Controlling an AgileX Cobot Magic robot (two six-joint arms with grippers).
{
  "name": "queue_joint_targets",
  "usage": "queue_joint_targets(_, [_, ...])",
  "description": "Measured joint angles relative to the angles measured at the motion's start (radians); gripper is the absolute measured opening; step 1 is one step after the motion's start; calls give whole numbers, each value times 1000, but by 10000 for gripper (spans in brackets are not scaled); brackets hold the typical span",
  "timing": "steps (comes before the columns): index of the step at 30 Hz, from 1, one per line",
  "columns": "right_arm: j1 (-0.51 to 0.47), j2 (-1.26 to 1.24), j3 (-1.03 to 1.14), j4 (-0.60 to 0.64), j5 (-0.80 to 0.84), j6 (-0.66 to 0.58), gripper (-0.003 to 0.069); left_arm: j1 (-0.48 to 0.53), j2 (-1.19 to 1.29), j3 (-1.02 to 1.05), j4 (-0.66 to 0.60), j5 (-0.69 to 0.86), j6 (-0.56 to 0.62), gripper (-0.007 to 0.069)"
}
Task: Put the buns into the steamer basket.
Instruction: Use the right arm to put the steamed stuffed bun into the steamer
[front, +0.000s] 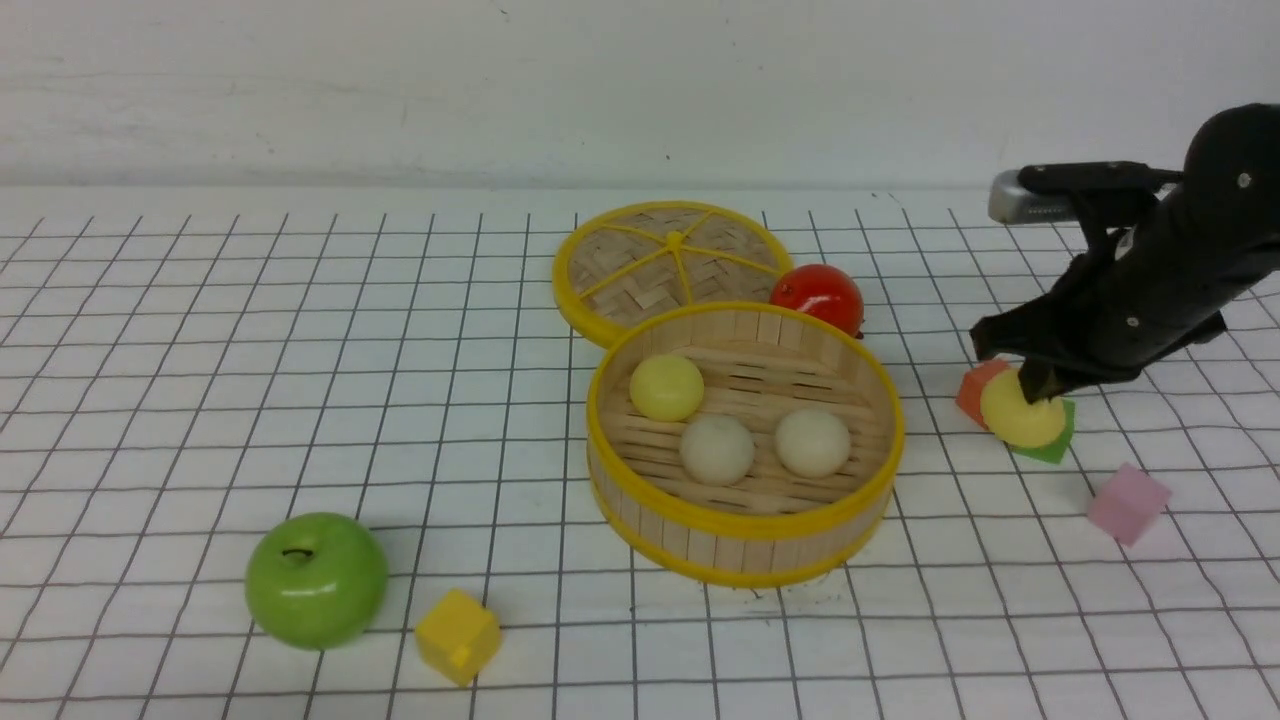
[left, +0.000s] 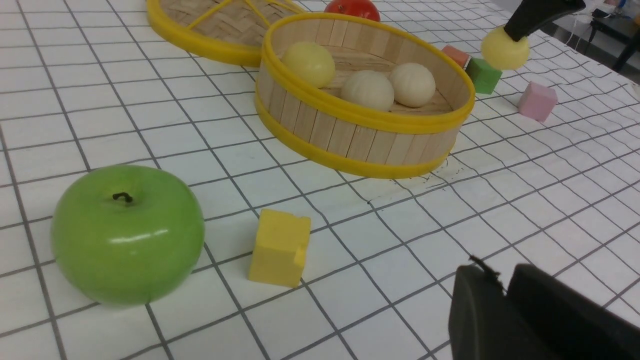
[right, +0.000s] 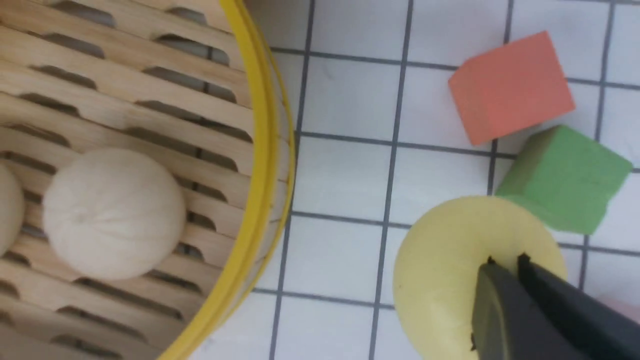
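Yellow bun (front: 1022, 412) sits pinched in the right claw (front: 1036, 386), closed across its top. It is smooth, likely light and slippery, so better gripped mid-dome. Steamer basket (front: 740, 545), three buns (front: 716, 450) inside, lies to that claw's left. Left claw (left: 505, 305) looks closed, empty.

We see the steamer basket (front: 740, 535) built of matt wooden slats with smooth yellow rims. The buns (front: 717, 449) inside it, and the yellow bun (front: 1020, 415) right of it, look smooth and matt. Behind the basket the lid (front: 640, 262) is woven, the red ball (front: 818, 297) glossy. The right gripper (front: 1032, 388) has matt black jaws.
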Motion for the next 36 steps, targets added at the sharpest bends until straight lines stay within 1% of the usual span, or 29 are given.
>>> queue_joint_targets(6, [49,-15,-11,46,-16,-33,-3,0,0,0,0,0,0,81])
queue_joint_targets(10, [131,0,-67,116,-83,-98,-3,0,0,0,0,0,0,81])
queue_joint_targets(12, [150,12,-87,132,-106,-110,-3,0,0,0,0,0,0,83])
queue_joint_targets(14, [197,64,-151,163,-162,-128,-2,0,0,0,0,0,0,86])
queue_joint_targets(17, [223,152,-216,171,-193,-133,1,0,0,0,0,0,0,91])
queue_joint_targets(21, [229,265,-274,173,-202,-135,8,0,0,0,0,0,0,92])
queue_joint_targets(25, [228,332,-290,173,-207,-135,38,0,0,0,0,0,0,92])
queue_joint_targets(28, [228,347,-294,173,-229,-135,100,0,0,0,0,0,0,92])
queue_joint_targets(29, [228,344,-296,173,-250,-135,168,0,0,0,0,0,0,94])
queue_joint_targets(30, [228,340,-296,173,-257,-135,204,0,0,0,0,0,0,95])
queue_joint_targets(31, [228,332,-296,173,-256,-135,260,0,0,0,0,0,0,97])
queue_joint_targets(32, [228,322,-296,173,-249,-135,299,0,0,0,0,0,0,98])
queue_joint_targets(33, [228,319,-296,173,-246,-135,308,0,0,0,0,0,0,99])
queue_joint_targets(34, [228,292,-296,169,-213,-135,367,0,0,0,0,0,0,100])
queue_joint_targets(36, [228,230,-296,149,-132,-126,419,0,0,0,0,0,0,103])
